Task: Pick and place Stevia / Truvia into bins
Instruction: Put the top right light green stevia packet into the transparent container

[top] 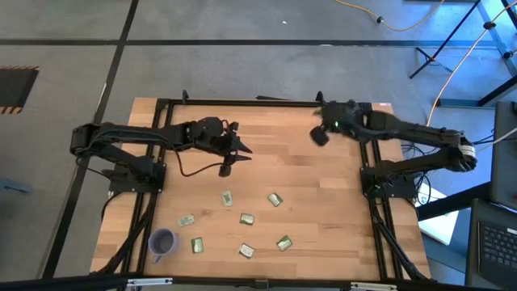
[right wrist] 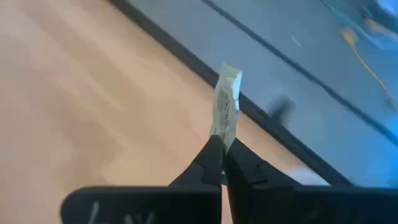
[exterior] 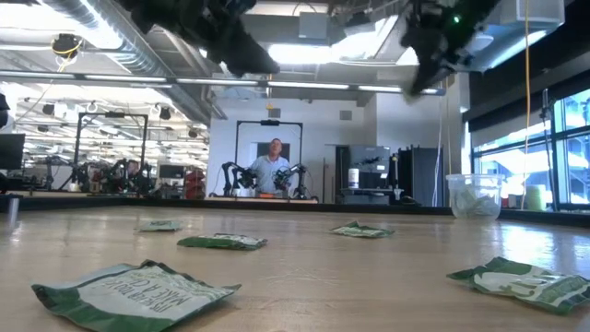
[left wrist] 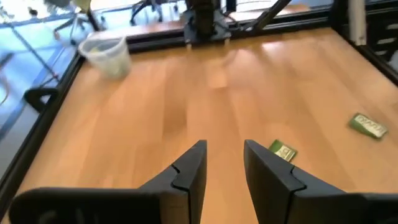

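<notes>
Several green and white sachets (top: 246, 218) lie flat on the near half of the wooden table; the low view shows them too (exterior: 221, 242). The purple cup (top: 163, 241) stands at the near left corner. The translucent cup (left wrist: 109, 53) stands near the far right corner, also in the low view (exterior: 475, 195). My left gripper (top: 236, 158) hovers open over the table's middle left, with one sachet (left wrist: 283, 151) just beyond its fingers (left wrist: 224, 146). My right gripper (top: 318, 136) is raised over the far right part, shut on one sachet (right wrist: 225, 106). My right gripper (right wrist: 222, 142) pinches a single sachet by one short end (right wrist: 219, 132) between its two fingertips. The rest of the sachet sticks out past the tips, its printed face showing and its far end bent. It is lifted clear of the table.
A black frame runs along the table's edges (top: 242, 103). The far half of the table between the two arms is bare wood (top: 279, 129). A black cable (top: 194, 172) loops on the table below my left arm. A person stands in the room far behind the table (exterior: 272, 166).
</notes>
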### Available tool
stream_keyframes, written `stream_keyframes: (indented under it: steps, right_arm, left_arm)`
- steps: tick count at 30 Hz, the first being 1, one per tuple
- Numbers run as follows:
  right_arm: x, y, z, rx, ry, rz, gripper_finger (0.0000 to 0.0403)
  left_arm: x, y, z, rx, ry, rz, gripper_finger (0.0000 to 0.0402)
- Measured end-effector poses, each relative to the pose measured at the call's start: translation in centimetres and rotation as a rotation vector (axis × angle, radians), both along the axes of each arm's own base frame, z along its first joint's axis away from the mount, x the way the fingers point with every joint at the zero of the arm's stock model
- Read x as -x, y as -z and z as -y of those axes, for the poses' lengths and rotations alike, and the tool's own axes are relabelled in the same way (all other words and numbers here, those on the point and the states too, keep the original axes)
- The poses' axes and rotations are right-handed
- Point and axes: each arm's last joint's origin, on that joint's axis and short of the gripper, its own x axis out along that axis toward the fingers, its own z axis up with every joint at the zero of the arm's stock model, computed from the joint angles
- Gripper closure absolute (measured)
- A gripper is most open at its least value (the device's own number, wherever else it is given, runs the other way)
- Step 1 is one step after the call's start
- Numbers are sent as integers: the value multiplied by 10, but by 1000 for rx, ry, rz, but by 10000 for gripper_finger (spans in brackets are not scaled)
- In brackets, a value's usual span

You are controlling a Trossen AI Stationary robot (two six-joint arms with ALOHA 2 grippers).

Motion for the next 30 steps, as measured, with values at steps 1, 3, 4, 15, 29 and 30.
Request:
stream_keyframes:
  steps: [1, 3, 4, 15, 29, 30]
  right_arm:
    - [6, 0, 8, -18, 55, -21, 400]
    - [17, 4, 23, -66, 148, -63, 400]
    - [21, 7, 30, -95, 178, -77, 400]
    - [49, 59, 85, -260, 421, -263, 400]
    - [44, 108, 115, -371, 448, -457, 399]
    - [43, 110, 115, -374, 434, -472, 397]
  left_arm:
    - [0, 1, 0, 4, -13, -9, 301]
    - [2, 3, 0, 22, -26, -38, 302]
    - [2, 4, 0, 34, -31, -54, 302]
    - [8, 13, 1, 85, -53, -159, 307]
    - [8, 13, 1, 101, -62, -163, 311]
    - [8, 13, 1, 101, -62, -163, 311]
